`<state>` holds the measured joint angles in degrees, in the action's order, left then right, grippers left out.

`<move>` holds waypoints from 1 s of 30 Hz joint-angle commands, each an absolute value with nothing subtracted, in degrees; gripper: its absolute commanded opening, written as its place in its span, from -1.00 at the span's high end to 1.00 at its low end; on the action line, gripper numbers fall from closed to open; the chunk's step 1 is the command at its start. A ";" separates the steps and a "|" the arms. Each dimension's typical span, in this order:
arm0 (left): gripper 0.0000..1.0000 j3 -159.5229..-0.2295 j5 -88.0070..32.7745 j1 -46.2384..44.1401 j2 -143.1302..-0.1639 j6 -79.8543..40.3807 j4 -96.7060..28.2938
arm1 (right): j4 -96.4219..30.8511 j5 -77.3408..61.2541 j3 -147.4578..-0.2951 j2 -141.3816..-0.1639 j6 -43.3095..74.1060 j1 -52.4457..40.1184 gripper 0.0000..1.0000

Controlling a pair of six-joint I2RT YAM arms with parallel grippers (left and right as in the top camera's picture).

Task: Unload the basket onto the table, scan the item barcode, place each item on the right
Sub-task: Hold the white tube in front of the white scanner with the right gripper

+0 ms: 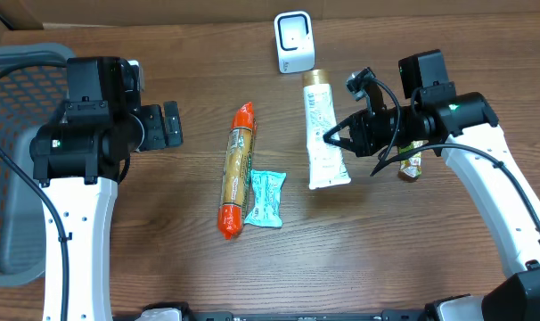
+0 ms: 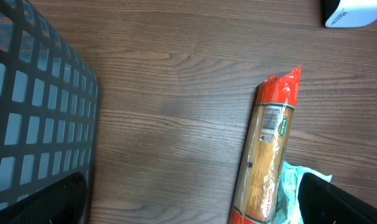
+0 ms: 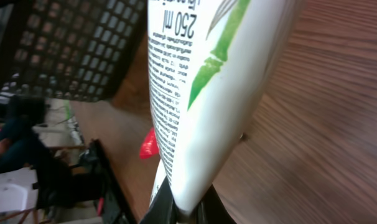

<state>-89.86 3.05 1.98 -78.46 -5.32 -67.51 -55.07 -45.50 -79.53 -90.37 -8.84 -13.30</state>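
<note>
A white tube (image 1: 322,134) with a gold cap and green print is held up right of the table's centre, its cap towards the white barcode scanner (image 1: 293,42) at the back. My right gripper (image 1: 334,138) reaches it from the right and is shut on it. In the right wrist view the tube (image 3: 201,81) fills the frame and narrows down between the pinching jaws of the right gripper (image 3: 185,210). My left gripper (image 1: 172,123) stands open at the left, well away from the tube. In its own view the left gripper (image 2: 195,211) holds nothing, with one finger (image 2: 341,202) at the bottom right.
A red-ended spaghetti pack (image 1: 237,169) and a teal packet (image 1: 265,198) lie at the centre. A small yellow-green item (image 1: 411,166) sits under the right arm. A grey mesh basket (image 1: 12,160) takes up the left edge. In the left wrist view the scanner (image 2: 356,12) shows at top right.
</note>
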 commanded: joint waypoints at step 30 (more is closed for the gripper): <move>-0.99 -90.89 3.40 1.85 -78.63 -3.81 -67.26 | -3.22 37.82 -97.36 -121.86 -42.13 -26.68 0.93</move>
